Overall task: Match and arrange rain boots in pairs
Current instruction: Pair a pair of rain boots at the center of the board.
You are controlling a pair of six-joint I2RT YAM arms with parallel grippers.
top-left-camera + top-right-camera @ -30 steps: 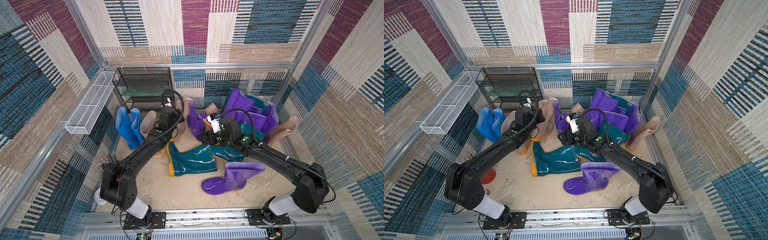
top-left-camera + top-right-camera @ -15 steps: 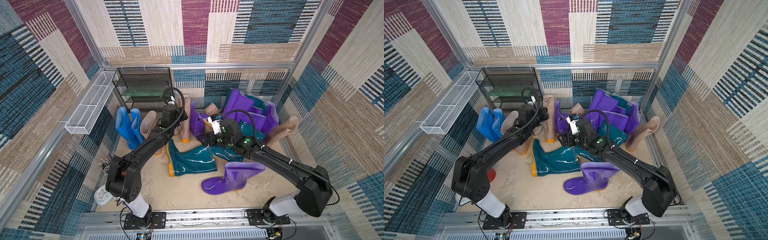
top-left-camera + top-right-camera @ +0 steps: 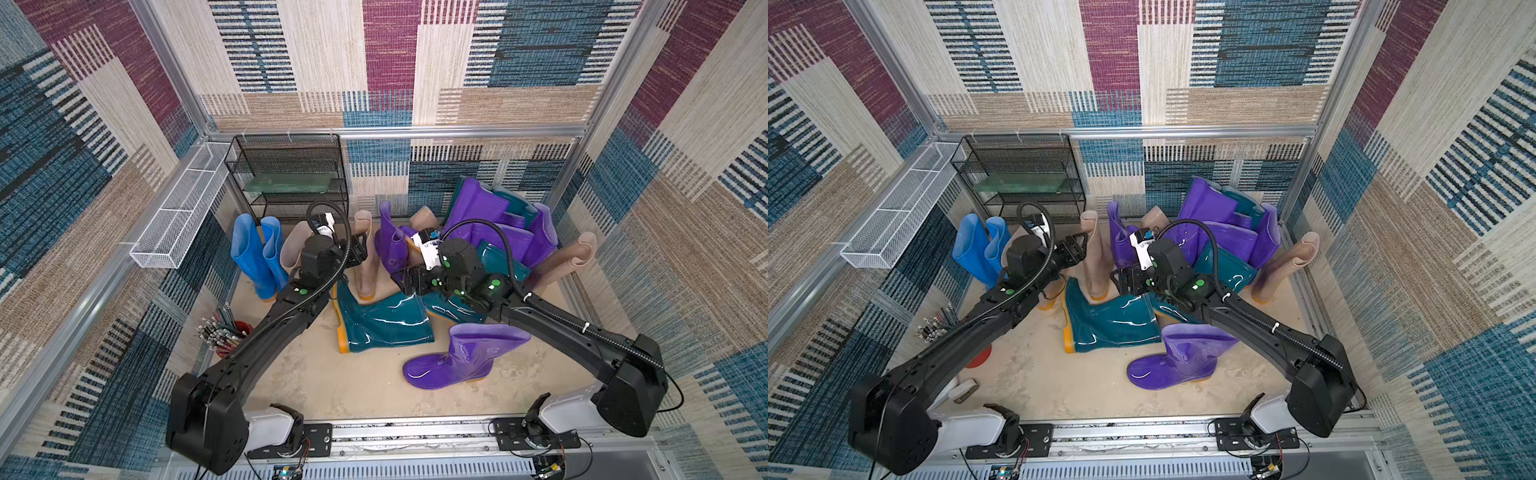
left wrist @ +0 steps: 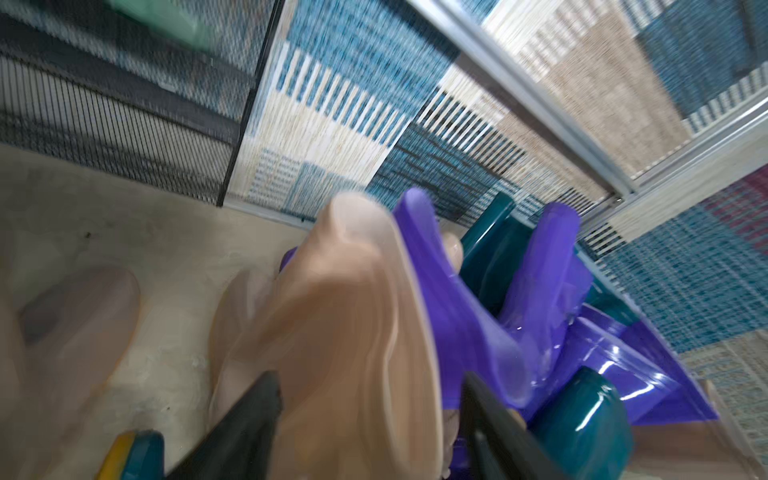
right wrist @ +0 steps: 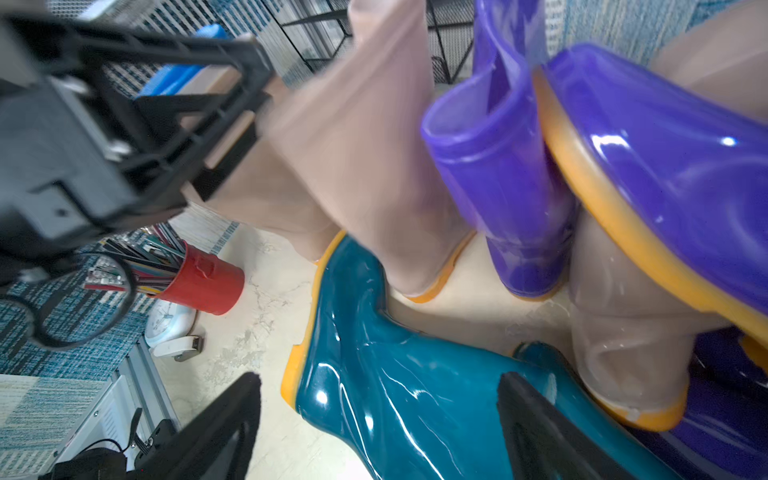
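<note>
A tall beige orange-soled rubber boot (image 3: 370,274) stands upright mid-frame. The left gripper (image 4: 370,386) is just to the left of its shaft, jaws spread and not clamped. The right gripper (image 5: 378,386) gapes empty over a toppled glossy teal boot (image 5: 415,407).

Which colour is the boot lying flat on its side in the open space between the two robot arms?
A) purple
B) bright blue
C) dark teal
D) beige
C: the dark teal boot lies tipped over on its side with its orange sole edge showing, while the purple boot nearer the front stands upright.
</note>
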